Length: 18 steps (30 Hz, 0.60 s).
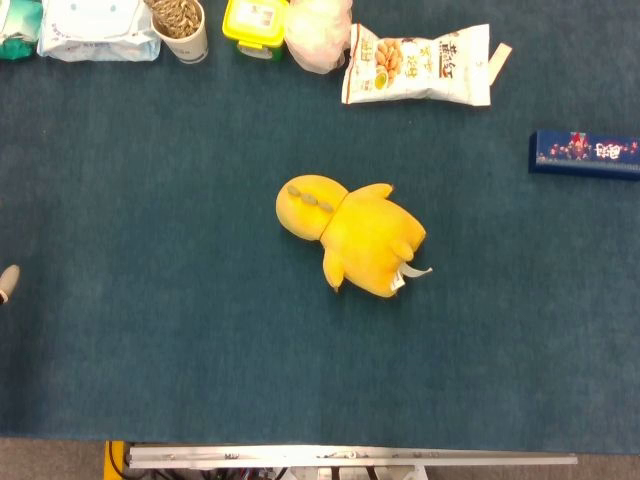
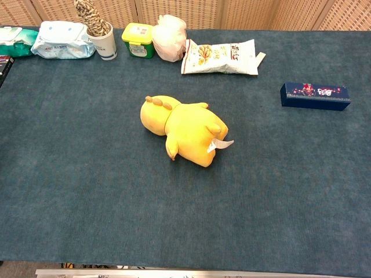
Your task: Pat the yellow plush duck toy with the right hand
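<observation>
The yellow plush duck [image 1: 352,234] lies on its front in the middle of the blue table cloth, its head toward the upper left and a white tag at its lower right. The chest view shows the duck [image 2: 183,129] the same way, with nothing touching it. At the left edge of the head view, a small pale tip [image 1: 8,283] pokes in, likely a fingertip of my left hand; too little shows to tell how the hand is held. The chest view shows no part of it. Neither view shows my right hand.
Along the far edge stand wet-wipe packs [image 1: 97,30], a paper cup with rope [image 1: 183,27], a yellow-lidded tub [image 1: 254,25], a white bag [image 1: 318,35] and a snack packet [image 1: 417,66]. A dark blue box [image 1: 585,153] lies at the right. The table's near edge [image 1: 350,457] has a metal rail.
</observation>
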Motion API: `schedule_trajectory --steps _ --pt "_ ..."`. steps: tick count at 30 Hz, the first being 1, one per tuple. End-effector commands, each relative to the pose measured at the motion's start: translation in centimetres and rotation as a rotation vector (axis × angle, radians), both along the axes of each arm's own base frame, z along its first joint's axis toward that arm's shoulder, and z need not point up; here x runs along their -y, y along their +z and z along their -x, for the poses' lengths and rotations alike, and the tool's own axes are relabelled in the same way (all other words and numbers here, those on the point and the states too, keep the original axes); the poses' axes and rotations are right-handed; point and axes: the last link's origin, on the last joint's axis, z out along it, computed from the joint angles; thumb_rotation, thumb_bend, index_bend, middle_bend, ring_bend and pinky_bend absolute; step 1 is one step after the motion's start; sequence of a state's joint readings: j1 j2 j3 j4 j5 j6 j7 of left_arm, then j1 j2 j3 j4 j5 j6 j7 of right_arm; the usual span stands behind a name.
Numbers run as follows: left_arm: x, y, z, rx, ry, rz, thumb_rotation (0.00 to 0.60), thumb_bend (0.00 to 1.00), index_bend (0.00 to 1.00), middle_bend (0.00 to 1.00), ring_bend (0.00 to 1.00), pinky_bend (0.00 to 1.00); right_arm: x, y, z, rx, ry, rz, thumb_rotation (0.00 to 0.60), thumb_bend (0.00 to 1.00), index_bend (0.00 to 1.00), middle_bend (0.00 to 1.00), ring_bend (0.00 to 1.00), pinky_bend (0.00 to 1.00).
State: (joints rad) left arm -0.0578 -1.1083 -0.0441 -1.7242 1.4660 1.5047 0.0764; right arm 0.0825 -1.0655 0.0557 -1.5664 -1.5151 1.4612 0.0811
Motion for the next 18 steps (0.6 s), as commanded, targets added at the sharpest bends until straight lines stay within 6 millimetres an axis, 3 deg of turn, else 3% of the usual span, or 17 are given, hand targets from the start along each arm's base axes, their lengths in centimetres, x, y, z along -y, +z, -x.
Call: schedule_trajectory --steps 1,18 --pt "0.1 0.0 0.1 0.000 0.003 0.001 0.600 0.22 0.27 0.26 0.23 0.16 0.0 0.0 -0.1 0.000 0.002 -0.001 0.600 0.35 0.34 0.36 0.31 0.39" --pt "0.2 0.1 0.1 0.002 0.001 0.000 0.600 0.22 0.27 0.26 0.23 0.16 0.6 -0.6 -1.2 0.009 0.052 -0.044 0.600 0.35 0.34 0.36 0.31 0.39"
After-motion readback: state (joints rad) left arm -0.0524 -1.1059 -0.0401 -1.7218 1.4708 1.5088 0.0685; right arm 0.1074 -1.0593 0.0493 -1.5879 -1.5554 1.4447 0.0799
